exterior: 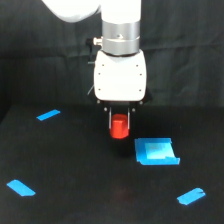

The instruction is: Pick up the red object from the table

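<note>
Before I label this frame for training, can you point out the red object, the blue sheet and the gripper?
red object [119, 128]: exterior view, front of the cylinder.
blue sheet [156, 151]: exterior view, flat middle.
gripper [120, 120]: exterior view, midway between fingertips.

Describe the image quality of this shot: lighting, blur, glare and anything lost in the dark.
Exterior view: soft and slightly blurred throughout; the white arm housing is bright, nearly blown out at the top left; the table and backdrop merge into near-uniform black, so little shadow shows; the red object between the end effector fingers and the blue sheet look heavily saturated, edges fuzzy.
</note>
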